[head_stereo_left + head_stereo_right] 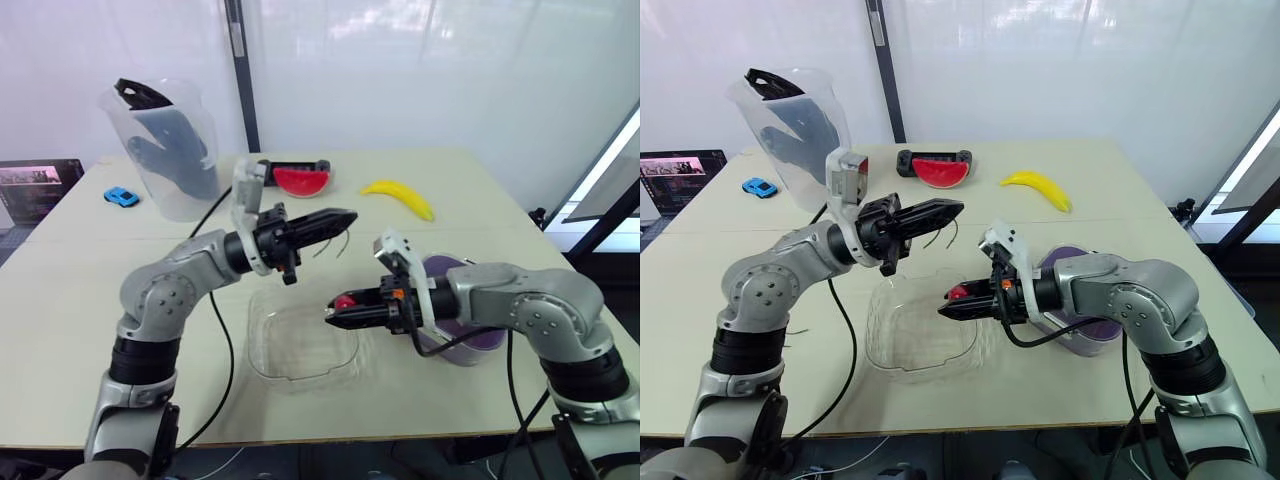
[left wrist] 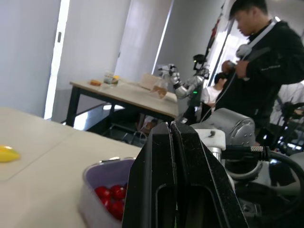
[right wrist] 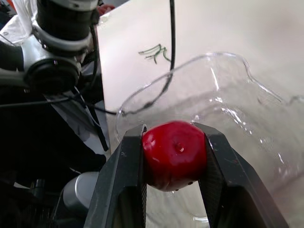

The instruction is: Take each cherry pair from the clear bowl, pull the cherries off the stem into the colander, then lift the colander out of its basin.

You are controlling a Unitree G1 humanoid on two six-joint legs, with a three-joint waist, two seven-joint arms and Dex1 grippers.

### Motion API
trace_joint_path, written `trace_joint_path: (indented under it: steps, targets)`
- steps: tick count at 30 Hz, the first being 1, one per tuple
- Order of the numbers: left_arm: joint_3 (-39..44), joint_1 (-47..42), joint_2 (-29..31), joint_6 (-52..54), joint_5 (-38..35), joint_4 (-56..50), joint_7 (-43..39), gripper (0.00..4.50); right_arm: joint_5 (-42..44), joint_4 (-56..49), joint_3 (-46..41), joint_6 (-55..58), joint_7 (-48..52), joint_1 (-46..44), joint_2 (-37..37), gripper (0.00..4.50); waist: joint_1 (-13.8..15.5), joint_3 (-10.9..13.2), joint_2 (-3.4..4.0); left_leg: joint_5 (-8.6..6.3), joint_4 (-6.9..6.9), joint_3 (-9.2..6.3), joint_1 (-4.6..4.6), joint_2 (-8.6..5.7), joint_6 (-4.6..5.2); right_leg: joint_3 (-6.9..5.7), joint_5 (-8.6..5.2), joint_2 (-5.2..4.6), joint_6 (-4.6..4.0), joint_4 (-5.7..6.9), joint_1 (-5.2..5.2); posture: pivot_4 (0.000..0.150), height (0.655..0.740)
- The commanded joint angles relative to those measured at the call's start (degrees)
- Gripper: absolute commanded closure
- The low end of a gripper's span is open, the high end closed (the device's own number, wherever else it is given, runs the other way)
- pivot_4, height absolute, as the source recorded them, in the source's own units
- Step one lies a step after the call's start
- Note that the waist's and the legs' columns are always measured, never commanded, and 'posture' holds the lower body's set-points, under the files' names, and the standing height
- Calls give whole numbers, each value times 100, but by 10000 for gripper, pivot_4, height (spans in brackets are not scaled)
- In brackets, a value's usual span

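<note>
Clear plastic comes first: the clear bowl (image 1: 300, 350) sits at the near middle of the pale table (image 1: 80, 330), and I can see nothing lying in it. Just above its right-hand rim hangs the right gripper (image 1: 332, 316), reaching in from the right. Its two black fingers are parted only as wide as the fruit and press on both sides of a single red cherry (image 3: 175, 154). A few loose stems (image 3: 154, 51) lie on the bare table outside the bowl.

Right of the bowl and partly behind that arm stands the purple colander (image 1: 485, 340), with several red cherries (image 2: 111, 194) already inside.

A little farther back and higher, the left gripper (image 1: 350, 215) points across from the left. Its fingers are pinched flat together and a thin green stem (image 1: 338, 243) dangles from their tips, above the table beyond the bowl.

Toward the far edge lie a yellow banana (image 1: 398, 197) on the right and a watermelon slice (image 1: 301, 180) near the middle. A small blue toy car (image 1: 121, 196) sits on the left beside a tall clear jug (image 1: 170, 150) with something dark in it.

Across the room a person in a dark top (image 2: 266, 71) stands near another table.
</note>
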Motion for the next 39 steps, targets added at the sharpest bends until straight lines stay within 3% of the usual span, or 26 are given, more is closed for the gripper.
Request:
trace_joint_path:
  steps: [1,3,9,12,17,18,22,23,24,29,32,34,36,39]
  targets:
    - [222,-116,170,-149,51,-7,-155,45000,-170,-152,-435,-259,318,60,-585,35474,15,0,0,0,0,0,0,-1,0,0,0,-1,0,-1,1,1500,7400]
    - [236,-103,239,-161,84,22,-202,45000,-335,-110,-512,-408,520,140,-975,35474,33,1,-2,-1,1,0,0,-2,1,0,0,-2,0,-3,3,1500,7400]
    - [219,159,1170,-367,680,351,-938,45000,-2137,867,-293,-2036,1673,699,-3062,35474,17,3,1,-3,-3,9,0,-13,5,1,-1,0,1,-7,0,1500,7400]
    - [203,298,1405,-419,805,354,-1175,45000,-2714,1188,-82,-2664,2039,918,-3397,35474,-14,4,2,-3,-7,12,3,-6,5,2,-1,3,1,-7,0,1500,7400]
    - [311,489,1536,-404,848,273,-1256,45000,-3479,1551,460,-3104,2297,968,-3264,35474,-8,4,4,-3,-7,13,3,7,4,5,-1,3,1,-7,-2,1500,7400]
    - [326,513,1539,-395,838,242,-1243,45000,-3580,1624,526,-3092,2295,905,-3195,25128,-7,5,5,-3,-7,12,3,7,4,5,-1,1,1,-7,-2,1500,7400]
    - [369,585,1556,-368,812,155,-1209,45000,-3789,1726,576,-3050,2430,717,-3075,7544,16,8,9,-2,-3,12,1,5,4,5,-1,-2,1,-7,0,1500,7400]
    - [385,609,1563,-358,808,134,-1200,45000,-3759,1711,526,-2996,2482,654,-3069,1889,18,8,10,-2,-3,12,1,4,4,5,-1,-3,1,-7,-1,1500,7400]
    - [399,629,1569,-348,805,119,-1195,45000,-3730,1693,475,-2949,2550,603,-3096,487,16,8,10,-2,-4,12,1,4,4,5,-1,-3,1,-7,0,1500,7400]
    - [485,709,1640,-312,791,91,-1203,45000,-3043,1593,-158,-2450,3027,202,-3181,487,17,8,10,-2,-4,11,1,5,4,4,-1,-2,1,-6,-1,1500,7400]
    - [565,780,1705,-291,784,81,-1179,45000,-1930,1409,-740,-1658,3083,-521,-2674,487,-23,9,13,-2,-6,12,2,7,4,5,0,-1,1,-6,-2,1500,7400]
    - [593,810,1728,-289,786,80,-1179,45000,-1659,1325,-870,-1398,3008,-740,-2497,487,-11,9,13,-2,-9,10,5,11,4,4,0,4,0,-6,-1,1500,7400]
    - [827,1121,1860,-218,753,-48,-1066,45000,-771,1159,-1026,-782,2815,-1427,-1878,487,-11,9,11,-3,-11,5,5,12,4,1,0,5,0,-6,1,1500,7400]
    - [1392,1649,2000,56,647,4,-596,45000,-526,1050,-806,-579,2565,-1859,-1250,487,-36,10,16,-3,-13,16,5,10,4,11,0,-2,0,-4,-8,1500,7400]
